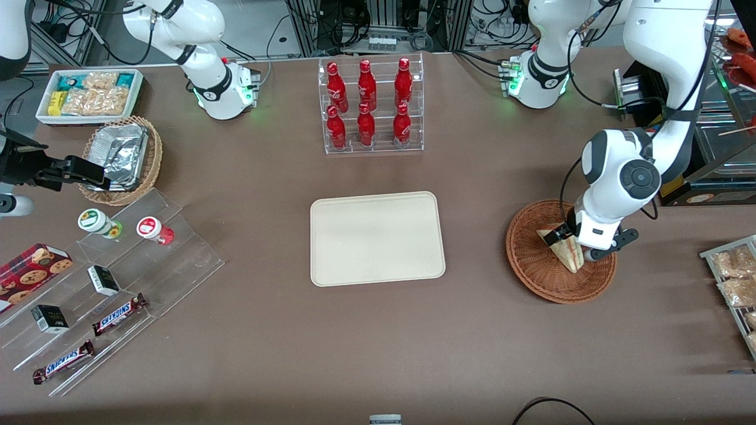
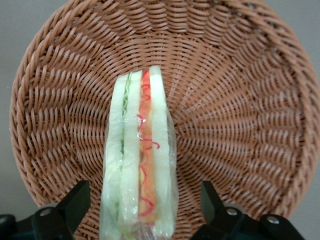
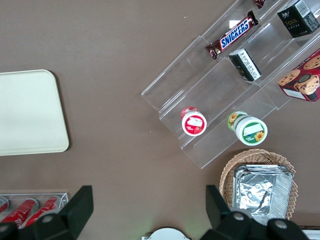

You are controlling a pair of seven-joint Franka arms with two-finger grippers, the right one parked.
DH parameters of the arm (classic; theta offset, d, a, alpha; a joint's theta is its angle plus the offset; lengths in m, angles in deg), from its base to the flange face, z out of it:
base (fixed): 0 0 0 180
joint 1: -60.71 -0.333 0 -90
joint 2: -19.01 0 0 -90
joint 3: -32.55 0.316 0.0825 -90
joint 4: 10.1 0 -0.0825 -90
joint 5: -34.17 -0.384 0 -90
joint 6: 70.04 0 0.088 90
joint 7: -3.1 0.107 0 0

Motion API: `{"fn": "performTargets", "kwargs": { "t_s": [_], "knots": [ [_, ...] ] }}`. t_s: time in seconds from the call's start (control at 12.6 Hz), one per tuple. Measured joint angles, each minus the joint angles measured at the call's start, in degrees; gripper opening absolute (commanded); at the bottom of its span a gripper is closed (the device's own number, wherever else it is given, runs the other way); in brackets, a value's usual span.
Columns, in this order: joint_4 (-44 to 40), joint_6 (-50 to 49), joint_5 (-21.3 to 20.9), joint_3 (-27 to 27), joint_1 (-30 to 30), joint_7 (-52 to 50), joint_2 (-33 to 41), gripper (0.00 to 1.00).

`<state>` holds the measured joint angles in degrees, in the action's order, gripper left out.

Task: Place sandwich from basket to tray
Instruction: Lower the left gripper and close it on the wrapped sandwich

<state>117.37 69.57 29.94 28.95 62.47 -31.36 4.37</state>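
Note:
The sandwich, a wrapped wedge of white bread with red and green filling, stands on edge inside the reddish-brown wicker basket toward the working arm's end of the table. My left gripper is above the basket. It is open, with one black finger on each side of the sandwich and a gap between each finger and the wrap. The cream tray lies flat at the table's middle and shows in the right wrist view as well.
A clear rack of red bottles stands farther from the front camera than the tray. Toward the parked arm's end are a tiered acrylic stand with snacks, a tan basket holding foil and a white bin. Packets lie beside the reddish basket.

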Motion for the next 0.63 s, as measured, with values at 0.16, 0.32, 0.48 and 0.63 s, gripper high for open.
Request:
{"fn": "performTargets", "kwargs": {
  "t_s": [0.16, 0.32, 0.48, 0.63],
  "knots": [
    [0.0, 0.0, -1.0, 0.0, -0.1, 0.0, -0.7, 0.0],
    [0.0, -0.2, -1.1, 0.0, -0.1, 0.0, -0.9, 0.0],
    [-0.7, -1.9, -1.1, 0.0, -0.1, -0.1, -0.2, 0.0],
    [-4.3, -9.5, -1.1, -0.3, 0.1, -0.1, 2.1, 0.0]
  ]
}}
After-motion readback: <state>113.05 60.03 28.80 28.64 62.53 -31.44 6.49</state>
